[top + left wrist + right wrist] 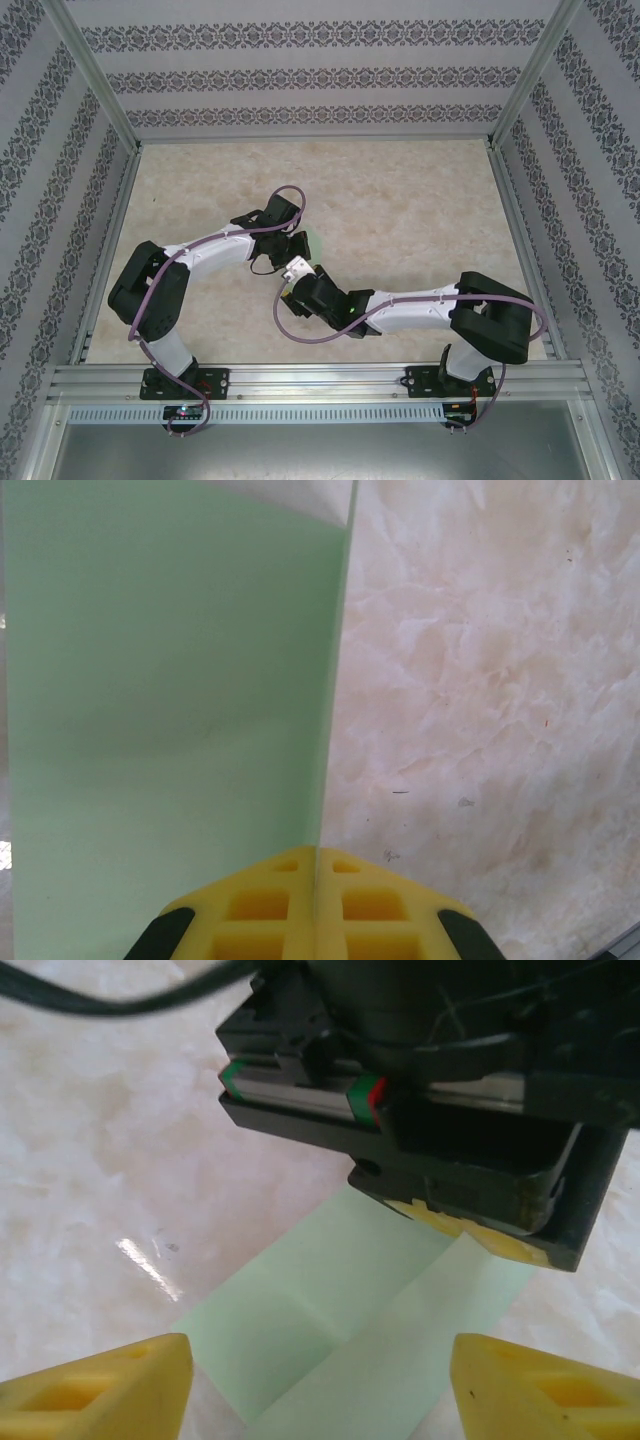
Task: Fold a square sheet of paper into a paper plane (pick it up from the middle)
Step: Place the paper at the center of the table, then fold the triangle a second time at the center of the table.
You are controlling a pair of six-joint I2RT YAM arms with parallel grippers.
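- Left wrist view: the left gripper (316,878) has its yellow fingers (260,908) pressed together, pinching a thin edge of the paper (170,700) in the seam between them.
- From that pinch the paper's edge runs as a straight line up to the top of the view. The pale green sheet spreads out to the left of the line, and bare marbled table (500,680) lies to the right.
- At the top of that view a paler strip of the paper catches the light.
- Right wrist view: the right gripper (320,1392) has its fingertips (110,1388) spread wide, one at each lower corner of the view. Neither fingertip touches the paper.
- The paper lies on the table between and beyond those fingertips as a folded band. One flap overlaps the rest and a crease crosses it.
- At the band's far end the left gripper's black body comes down onto it, and its yellow pads meet the paper there.
- Whether the paper's pinched end is lifted off the table or lies flat cannot be told.
- Top external view: the two grippers sit close together near the middle of the table, the left just beyond the right and each pointing toward the other.
- In that view both arms reach inward from their bases at the near edge.
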